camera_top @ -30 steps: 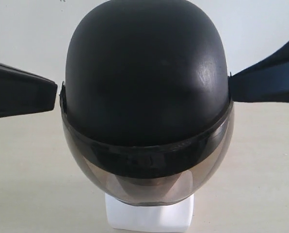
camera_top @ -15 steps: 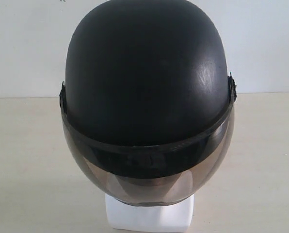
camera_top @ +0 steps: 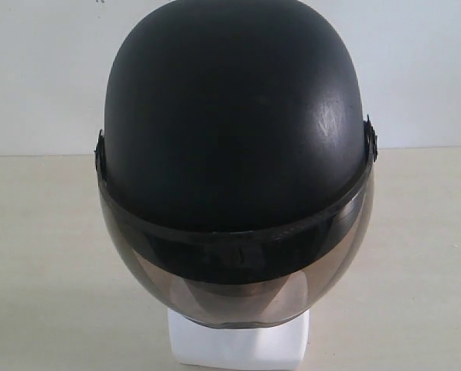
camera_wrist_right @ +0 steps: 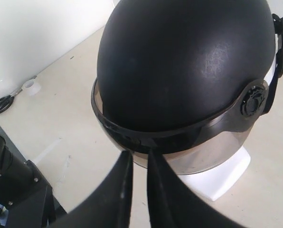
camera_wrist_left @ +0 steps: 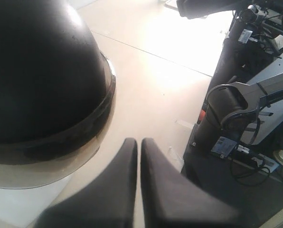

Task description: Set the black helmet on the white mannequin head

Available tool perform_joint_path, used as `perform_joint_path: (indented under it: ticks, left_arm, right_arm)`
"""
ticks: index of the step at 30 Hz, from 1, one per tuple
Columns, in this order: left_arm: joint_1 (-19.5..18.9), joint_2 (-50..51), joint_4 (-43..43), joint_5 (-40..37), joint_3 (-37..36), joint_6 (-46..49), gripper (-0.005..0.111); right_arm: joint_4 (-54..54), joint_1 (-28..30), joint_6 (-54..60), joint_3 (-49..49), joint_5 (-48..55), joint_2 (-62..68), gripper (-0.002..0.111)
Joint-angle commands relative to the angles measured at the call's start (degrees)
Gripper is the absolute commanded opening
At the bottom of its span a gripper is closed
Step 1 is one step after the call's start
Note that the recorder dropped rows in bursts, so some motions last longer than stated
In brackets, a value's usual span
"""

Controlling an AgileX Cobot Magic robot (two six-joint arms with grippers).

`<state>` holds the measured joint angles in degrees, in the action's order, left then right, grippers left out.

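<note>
In the exterior view the pale tabletop (camera_top: 45, 255) runs across the frame, and at its middle the black helmet (camera_top: 230, 116) sits upright over the white mannequin head (camera_top: 238, 349). The helmet covers the head like a shell. Only the blocky white neck base shows beneath it, resting on the tabletop. The smoky visor (camera_top: 238, 290) is down over the face, and what lies behind it is too dim to make out.

The two grippers show only in the wrist views. In the left wrist view the left gripper (camera_wrist_left: 139, 142) has its two dark fingers drawn together with only a thin slit between them. It holds nothing and sits beside the helmet (camera_wrist_left: 37, 71), apart from its rim. This view also shows the other robot arm (camera_wrist_left: 231, 109) with its cables, off the tabletop's far edge.

In the right wrist view the right gripper (camera_wrist_right: 137, 154) has its fingers close together with a narrow gap, gripping nothing. Its tips are just short of the visor's edge. This view alone shows the round visor pivot (camera_wrist_right: 253, 100) on the helmet's side, the black strap (camera_wrist_right: 277, 61) hanging behind it, and scissors (camera_wrist_right: 4, 102) near a roll of tape (camera_wrist_right: 31, 86), well apart from the head.
</note>
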<state>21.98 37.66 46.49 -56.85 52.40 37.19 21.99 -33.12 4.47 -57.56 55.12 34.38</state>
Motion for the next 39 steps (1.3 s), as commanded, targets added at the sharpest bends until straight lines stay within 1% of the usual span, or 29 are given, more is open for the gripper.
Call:
perform_joint_path:
  ticks: [1,21,22,23,24,25,26,27,28,29,31,32,33,35,36,37,38,39]
  left_arm:
    - [-0.1,-0.2,0.0,-0.3,-0.3,-0.3,0.004]
    - [-0.1,-0.2,0.0,-0.4,-0.3,-0.2,0.004]
    - [-0.1,-0.2,-1.6,-0.4,-0.1,1.2,0.004]
    - [-0.1,-0.7,-8.6,-0.5,1.4,2.0,0.004]
    - [-0.1,-1.2,-12.3,-0.5,2.1,-0.2,0.004]
    - [-0.2,-3.0,-22.7,-0.5,3.7,-8.5,0.004]
    - [-0.3,-3.9,-27.5,-0.6,4.0,-12.9,0.004]
    - [-0.4,-7.1,-39.7,-1.4,4.7,-23.9,0.004]
    - [-0.9,-9.0,-45.1,-2.2,4.9,-27.8,0.004]
    - [-2.6,-13.3,-54.0,-5.0,4.9,-36.1,0.004]
    - [-5.9,-19.3,-60.7,-5.9,4.9,-43.3,0.004]
    - [-7.7,-22.5,-61.6,-4.4,4.9,-45.5,0.004]
    - [-8.8,-24.7,-61.4,-1.1,4.4,-46.5,0.004]
    - [-10.6,-29.3,-60.1,8.4,0.3,-46.7,0.004]
    - [-11.1,-30.9,-60.0,14.5,-3.3,-46.7,0.004]
    - [-11.7,-32.4,-59.4,21.2,-9.7,-46.7,0.004]
    - [-12.2,-32.8,-58.9,24.5,-13.2,-46.7,0.004]
    - [-12.9,-33.3,-56.6,31.8,-19.8,-46.8,0.004]
  right_arm:
    - [-0.1,0.0,0.3,0.2,-0.1,-0.5,0.012]
    - [-0.1,0.0,0.3,0.2,-0.1,-0.5,0.012]
    - [-0.1,0.0,0.3,0.2,-0.1,-0.5,0.012]
    - [-0.1,0.0,0.3,0.2,-0.1,-0.5,0.012]
    - [-0.1,0.0,0.3,0.2,-0.1,-0.5,0.012]
    - [-0.1,0.0,0.3,0.2,-0.1,-0.5,0.012]
    - [-0.1,0.0,0.3,0.2,-0.1,-0.5,0.012]
    - [-0.1,0.0,0.3,0.2,-0.1,-0.5,0.012]
    - [-0.1,0.0,0.3,0.2,-0.1,-0.5,0.012]
    - [-0.1,0.0,0.3,0.2,-0.1,-0.5,0.012]
    - [-0.1,0.0,0.3,0.2,-0.1,-0.5,0.012]
    - [-0.1,0.0,0.3,0.2,-0.1,-0.5,0.012]
    - [-0.1,0.0,0.3,0.2,-0.1,-0.5,0.012]
    - [-0.1,0.0,0.3,0.2,-0.1,-0.5,0.012]
    - [-0.1,0.0,0.3,0.2,-0.1,-0.5,0.012]
    - [-0.1,0.0,0.3,0.2,-0.1,-0.5,0.012]
    - [-0.1,0.0,0.3,0.2,-0.1,-0.5,0.012]
    - [-0.1,0.0,0.3,0.2,-0.1,-0.5,0.012]
